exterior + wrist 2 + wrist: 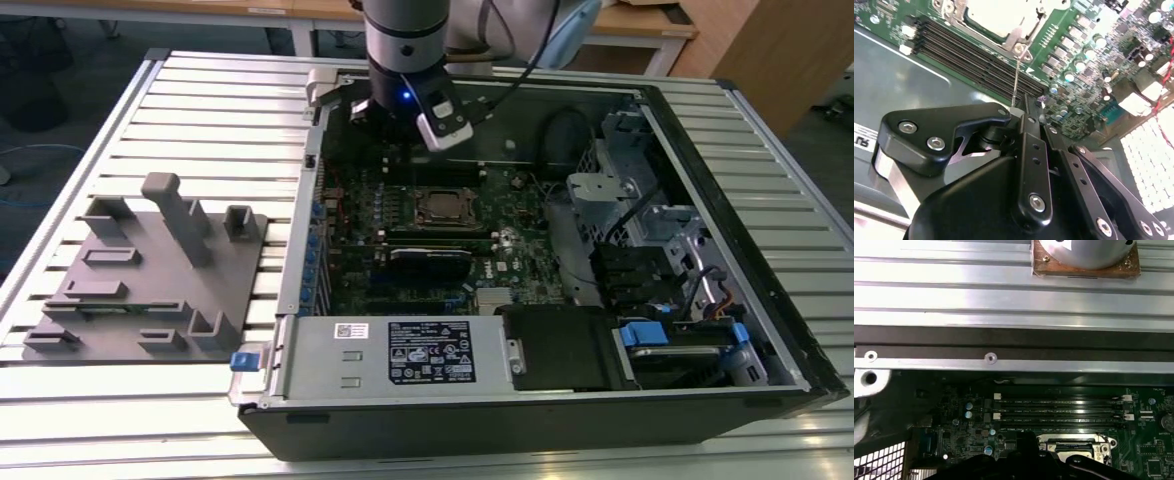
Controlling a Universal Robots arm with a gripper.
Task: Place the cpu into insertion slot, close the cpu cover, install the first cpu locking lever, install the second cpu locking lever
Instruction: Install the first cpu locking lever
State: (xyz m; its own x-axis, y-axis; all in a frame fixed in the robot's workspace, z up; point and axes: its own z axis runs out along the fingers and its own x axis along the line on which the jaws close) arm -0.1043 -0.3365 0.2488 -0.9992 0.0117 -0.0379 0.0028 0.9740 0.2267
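**Steel Lever at the Fingertips: Chip Seated, Cover Down**

**Progress.** Silver-grey and flat, the small square cpu (991,15) lies in the insertion slot (446,190). This slot is the square, metal-rimmed socket toward the far middle of the green motherboard (1054,30). The cpu cover (1019,36), a thin shiny metal frame, appears to lie flat around the chip. On this evidence, placement and cover closing are judged complete.

**Tool.** The black two-finger gripper (1015,111) hangs low inside the case, just on the far side of the socket. Its fingers are drawn narrow. The free end of a thin steel wire locking lever (1016,80) meets them at the tips but is not pinched there. The wire slants up from a socket corner and is not latched. Whether it is the first or the second lever cannot be told, so the lever work is judged outstanding.

**Surface and room.** The black open computer case (534,430) lies on its side on a ribbed aluminium table (200,100). A silver labelled power-supply box (400,355) sits along the case's near edge. A grey moulded fixture plate (147,270) rests on the table at the exterior view's left. Wooden-topped benches (654,20) stand beyond the far edge.
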